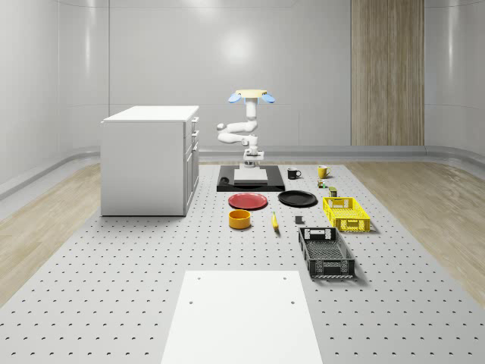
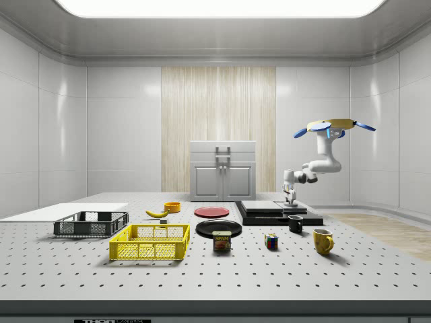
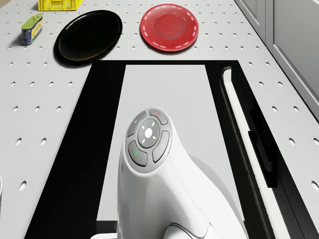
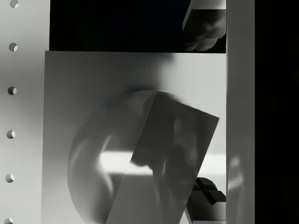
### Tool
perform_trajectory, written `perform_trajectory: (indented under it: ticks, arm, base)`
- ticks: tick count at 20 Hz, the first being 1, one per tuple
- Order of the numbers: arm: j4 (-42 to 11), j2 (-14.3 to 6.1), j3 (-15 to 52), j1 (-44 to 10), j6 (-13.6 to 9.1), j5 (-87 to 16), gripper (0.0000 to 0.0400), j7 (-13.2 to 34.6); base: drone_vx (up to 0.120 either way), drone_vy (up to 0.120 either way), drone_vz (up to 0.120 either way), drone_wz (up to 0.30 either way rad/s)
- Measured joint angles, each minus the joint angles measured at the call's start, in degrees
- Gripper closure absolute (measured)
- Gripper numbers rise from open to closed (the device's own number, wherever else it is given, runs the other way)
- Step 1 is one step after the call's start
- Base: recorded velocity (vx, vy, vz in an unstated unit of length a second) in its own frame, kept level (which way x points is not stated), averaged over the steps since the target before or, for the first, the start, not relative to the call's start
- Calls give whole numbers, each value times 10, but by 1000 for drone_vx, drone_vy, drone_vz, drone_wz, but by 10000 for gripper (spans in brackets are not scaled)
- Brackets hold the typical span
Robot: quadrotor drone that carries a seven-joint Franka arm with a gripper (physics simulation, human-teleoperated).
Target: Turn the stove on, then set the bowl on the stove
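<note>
Pale glossy panelled walls [image 1: 303, 68] with one vertical wood-grain strip [image 1: 387, 72] enclose a wood-plank floor [image 1: 38, 220], a perforated grey worktop [image 1: 114, 265] bearing a white cabinet [image 1: 148, 163], and a bright ceiling light panel [image 2: 219, 7].

- The drone [image 1: 252, 96] hovers over the far edge of the stove [image 1: 224, 183], its arm [image 1: 236, 133] hanging down onto the stove's pale plate [image 3: 164, 99], which lies bare ahead of the arm.
- In the whole-scene view, a cabinet [image 1: 148, 159] walls off the stove's 9 o'clock side.
- At 6 o'clock a red plate [image 1: 248, 200] and a black plate [image 1: 297, 199] lie flat, low hindrances.
- The bowl [image 1: 239, 219] stands beyond the red plate with open tabletop [image 1: 114, 265] around it; a banana [image 1: 274, 221] lies near at its 3 o'clock.
- Mugs [image 1: 294, 174] stand at the stove's 3 o'clock.
</note>
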Motion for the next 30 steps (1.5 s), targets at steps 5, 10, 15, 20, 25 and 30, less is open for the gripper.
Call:
perform_trajectory:
  ticks: [5,10,15,20,25,30]
  arm:
    - [0,0,0,-10,-1,0,0,15]
    - [0,-1,1,-14,0,1,0,21]
    - [0,-3,1,-15,1,1,0,24]
    - [0,-5,2,-17,3,2,0,25]
    - [0,-7,2,-18,5,3,0,26]
    - [0,-9,2,-18,7,4,0,27]
  base:
    - [0,0,0,0]
    - [0,0,0,0]
    - [0,0,64,0]
    - [104,-88,120,0]
    - [120,-120,88,0]
    - [120,-56,0,0]
